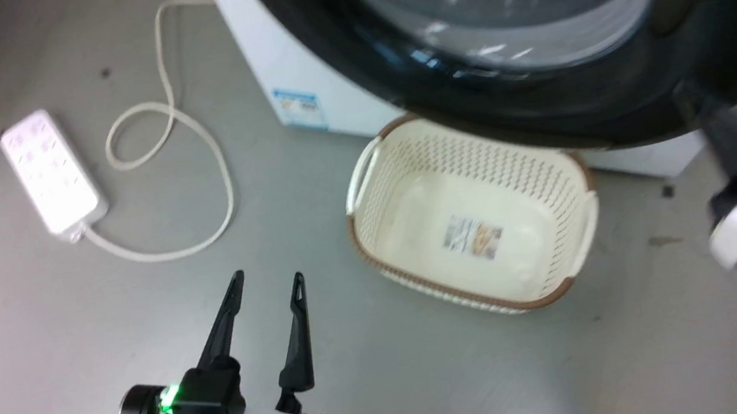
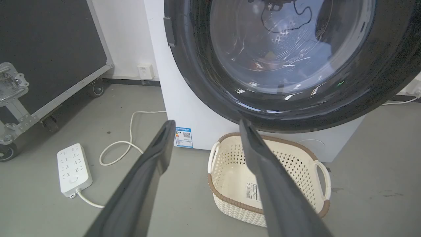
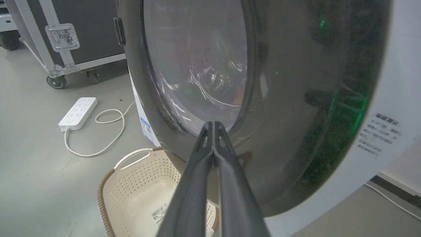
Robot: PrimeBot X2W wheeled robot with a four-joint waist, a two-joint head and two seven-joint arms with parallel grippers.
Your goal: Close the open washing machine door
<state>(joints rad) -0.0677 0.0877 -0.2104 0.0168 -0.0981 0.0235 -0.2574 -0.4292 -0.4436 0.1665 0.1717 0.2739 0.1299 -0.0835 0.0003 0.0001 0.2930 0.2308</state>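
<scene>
Right pincer (image 3: 213, 124) is squeezed fully shut, nothing between its fingers, and the joined tips are planted on the washing machine door (image 3: 197, 65), on the glossy black ring just under the glass bowl. It's a push with the tips, not a grasp.

The door looks almost home. Seen from the right wrist, its rim lies close against the white front of the washing machine (image 2: 194, 112), with no gap I can make out on the side beyond the tips. Whether the latch has caught, I cannot tell.

Left pincer (image 1: 267, 277) hangs low with its fingers spread wide and empty. The door is well ahead of it and above, and a cream basket (image 1: 407, 174) sits on the floor off to its right.

My call: the swing is all but done. What's left is a firm final press, then backing the tips off.
</scene>
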